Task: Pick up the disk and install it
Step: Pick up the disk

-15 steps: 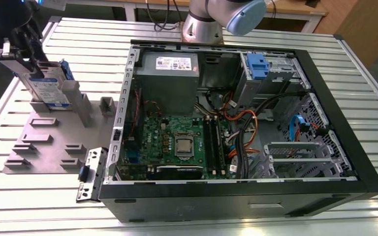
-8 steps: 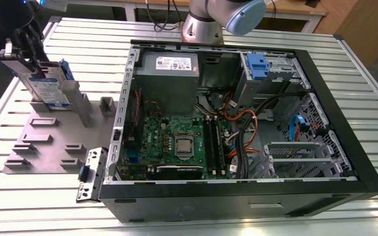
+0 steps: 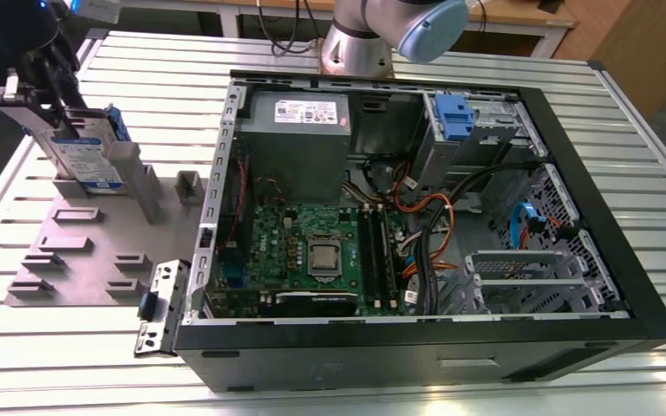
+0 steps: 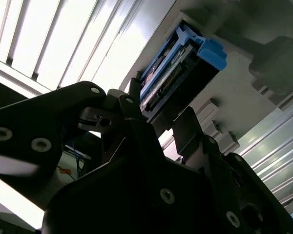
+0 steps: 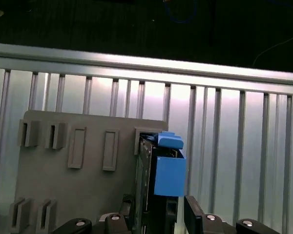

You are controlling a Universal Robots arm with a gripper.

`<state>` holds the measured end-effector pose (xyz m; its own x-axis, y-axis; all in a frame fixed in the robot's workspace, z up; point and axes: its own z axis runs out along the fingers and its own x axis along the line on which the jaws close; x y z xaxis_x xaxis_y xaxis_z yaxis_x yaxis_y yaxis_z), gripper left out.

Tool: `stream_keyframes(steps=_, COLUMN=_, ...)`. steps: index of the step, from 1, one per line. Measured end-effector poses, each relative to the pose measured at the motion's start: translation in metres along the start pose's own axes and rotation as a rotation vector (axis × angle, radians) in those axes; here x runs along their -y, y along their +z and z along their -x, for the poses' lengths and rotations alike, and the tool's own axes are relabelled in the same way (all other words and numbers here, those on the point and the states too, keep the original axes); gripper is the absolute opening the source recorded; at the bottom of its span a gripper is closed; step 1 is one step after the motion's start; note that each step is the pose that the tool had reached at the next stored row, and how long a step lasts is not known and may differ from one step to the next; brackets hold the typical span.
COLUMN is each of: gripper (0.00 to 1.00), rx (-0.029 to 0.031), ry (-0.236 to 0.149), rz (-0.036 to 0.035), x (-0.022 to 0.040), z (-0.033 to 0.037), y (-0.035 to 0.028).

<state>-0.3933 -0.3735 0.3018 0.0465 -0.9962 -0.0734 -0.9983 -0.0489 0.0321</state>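
Observation:
The disk (image 3: 84, 156), a silver-grey drive with a white-and-blue label in a blue carrier, stands on edge at the far end of the grey holder plate (image 3: 90, 251), at the exterior view's left. My gripper (image 3: 55, 108) comes down on its upper end. In both wrist views the black fingers (image 5: 193, 214) stand at the two flat sides of the disk (image 5: 168, 175), open around it. The second wrist view looks along the gripper (image 4: 158, 109) to the disk (image 4: 173, 68) and its blue end. Its lower edge is among the plate's posts; whether it is lifted I cannot tell.
An open black computer case (image 3: 564, 173) lies on the slatted metal table (image 3: 345, 390), to the holder plate's right. Inside are a power supply (image 3: 298, 113), a green motherboard (image 3: 310, 251), cables and a drive bay with a blue bracket (image 3: 454, 117). The arm's base (image 3: 362, 39) stands behind the case.

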Motion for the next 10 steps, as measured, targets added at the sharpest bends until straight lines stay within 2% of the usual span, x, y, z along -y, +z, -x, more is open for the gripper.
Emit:
stream_keyframes(steps=3, gripper=0.53, rx=0.0015, ry=0.047, rz=-0.0035, x=0.0000, z=0.0000, y=0.0002)
stream_keyframes(steps=10, gripper=0.53, rx=0.0016, ry=0.051, rz=-0.0039, x=-0.0003, z=0.0004, y=0.0003)
